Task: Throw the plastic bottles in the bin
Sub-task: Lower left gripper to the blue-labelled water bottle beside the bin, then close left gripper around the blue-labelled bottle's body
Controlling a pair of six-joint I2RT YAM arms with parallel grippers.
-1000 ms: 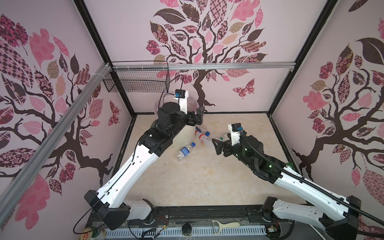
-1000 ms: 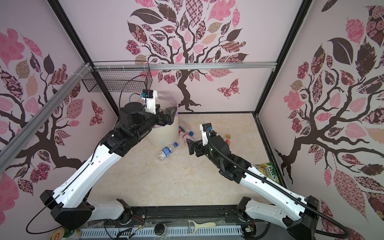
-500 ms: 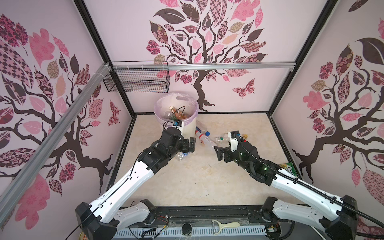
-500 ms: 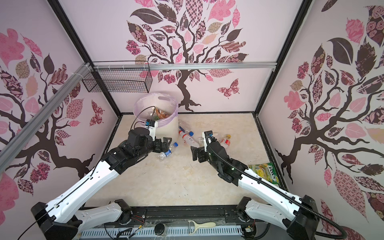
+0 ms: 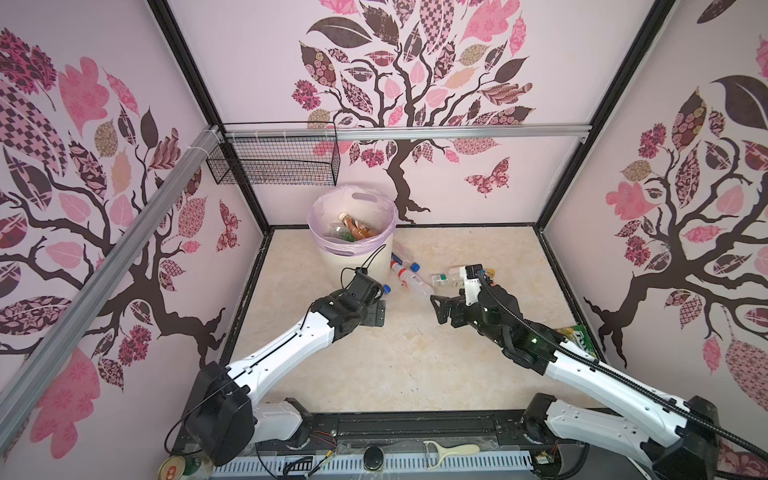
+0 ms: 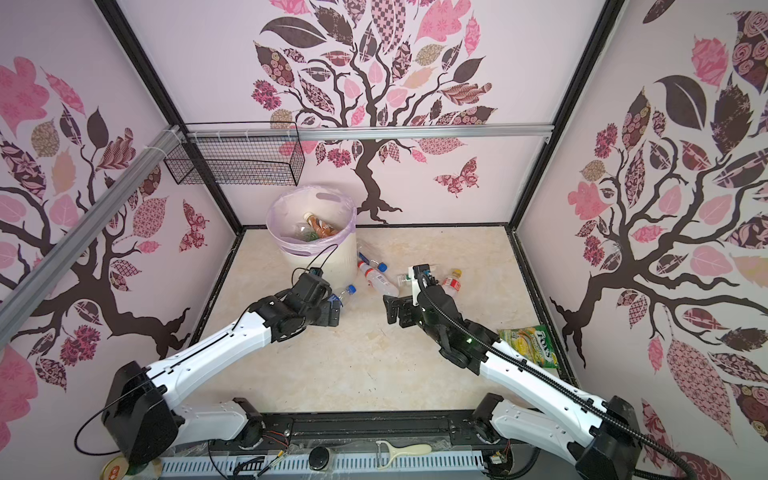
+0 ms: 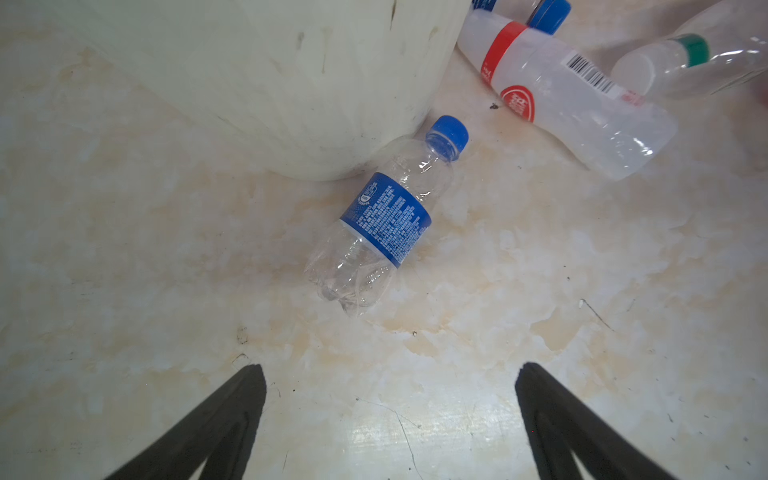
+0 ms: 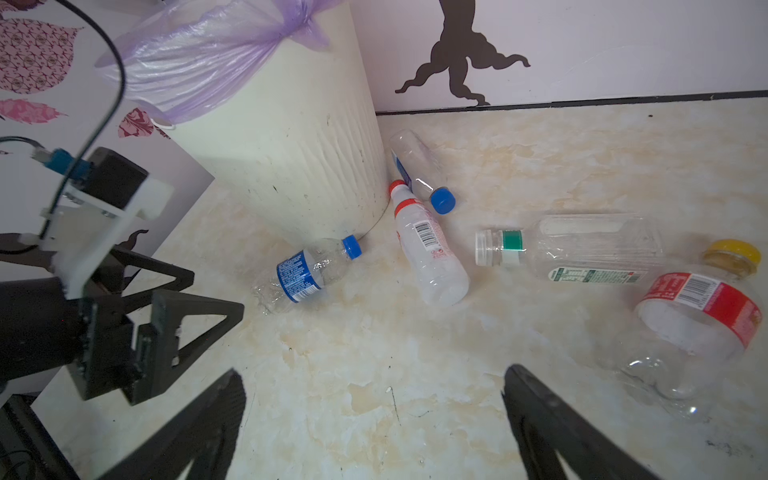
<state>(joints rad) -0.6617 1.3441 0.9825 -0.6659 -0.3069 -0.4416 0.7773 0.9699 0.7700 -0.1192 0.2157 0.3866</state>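
The cream bin [image 5: 353, 253] [image 6: 332, 257], lined with a lilac bag, stands at the back and holds several plastic bottles [image 5: 353, 226]. Against its foot lies a clear blue-labelled bottle [image 7: 386, 220] [image 8: 303, 274]. My left gripper [image 7: 390, 368] [image 6: 332, 311] hangs open just short of that bottle's base, holding nothing. A white red-banded bottle [image 8: 428, 249] [image 5: 409, 278], a blue-capped one [image 8: 415, 166], a green-banded one [image 8: 582, 245] and a red-labelled yellow-capped one [image 8: 698, 307] lie on the floor. My right gripper [image 8: 374, 370] [image 5: 440, 309] is open and empty, in front of them.
A black wire mesh basket [image 5: 274, 166] hangs on the rail above the bin. A green-yellow snack packet [image 6: 530, 347] lies by the right wall. A peeler [image 5: 451, 451] and a can [image 5: 174, 469] sit on the front ledge. Walls close three sides.
My left arm has come down from over the bin to hang above the floor beside the blue-labelled bottle, uncovering the bin. My right gripper has sunk lower and drawn back a little.
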